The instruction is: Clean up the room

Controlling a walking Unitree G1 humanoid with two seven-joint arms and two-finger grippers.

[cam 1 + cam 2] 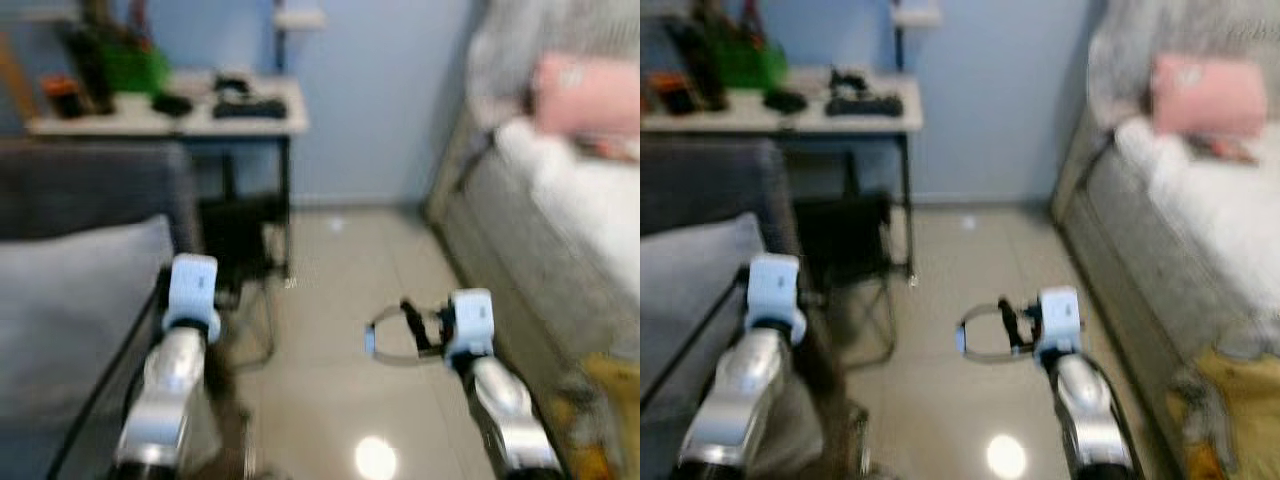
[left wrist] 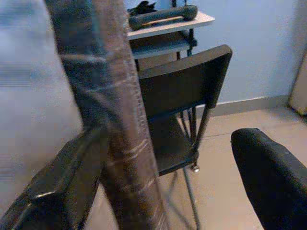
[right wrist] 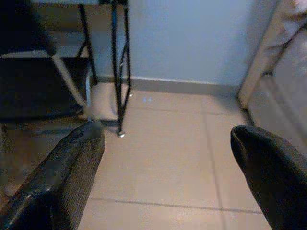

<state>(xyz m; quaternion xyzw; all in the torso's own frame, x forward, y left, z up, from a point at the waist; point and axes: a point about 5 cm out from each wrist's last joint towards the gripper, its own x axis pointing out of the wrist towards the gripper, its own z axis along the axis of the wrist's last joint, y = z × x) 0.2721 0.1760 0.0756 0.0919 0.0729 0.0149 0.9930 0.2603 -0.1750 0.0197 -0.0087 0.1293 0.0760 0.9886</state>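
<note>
Reaching forward over tiled floor [image 3: 163, 167], right hand [image 3: 168, 163] spread.

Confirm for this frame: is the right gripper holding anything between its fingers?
No. In the right wrist view the right gripper is open, with bare floor tiles visible between its two black fingers.

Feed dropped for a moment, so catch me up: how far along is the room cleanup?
Nothing visibly tidied. Both grippers are open and empty: the right gripper over bare floor tiles, the left gripper beside the grey sofa edge, facing the black chair. Left: clutter on the white desk and the pink pillow on the bed, all blurred.
</note>
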